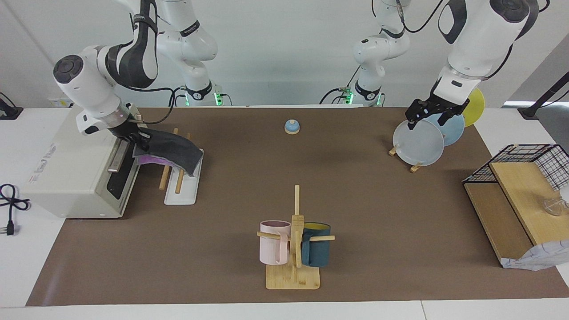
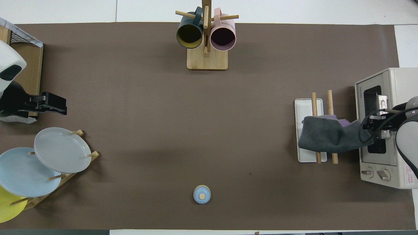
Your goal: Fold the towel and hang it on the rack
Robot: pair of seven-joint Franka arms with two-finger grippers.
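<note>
The worktop (image 1: 355, 186), covered by a brown mat, was seen with a cream toaster oven (image 1: 66, 178) at the right arm's end; all places below are given relative to that oven. At the left arm's end, well apart from it, a wooden shelf with a black wire basket (image 1: 529, 162) was set; something clear was glimpsed on the shelf, but what it was could not be told. Also toward that end, a wooden stand (image 2: 62, 179) was loaded with a grey, a pale blue and a yellow plate. Farther from the robots than the oven, near mid-worktop, a bamboo mug tree (image 1: 293, 249) was hung with a pink mug (image 1: 272, 242) and a dark teal mug (image 1: 316, 250).

Just beside the oven's front the rack (image 1: 180, 189) was placed, and the towel (image 1: 175, 151) was draped across its two rods, grey face up, purple showing underneath. The right claw (image 1: 143, 143) was held at the towel's oven-side end, touching the cloth; whether it was pinched or released could not be told. The left claw (image 1: 433, 118) was raised beside the plates, spread wide, with nothing in it.

A small blue bell (image 1: 291, 127) was found mid-worktop, nearer the robots than the rack.
</note>
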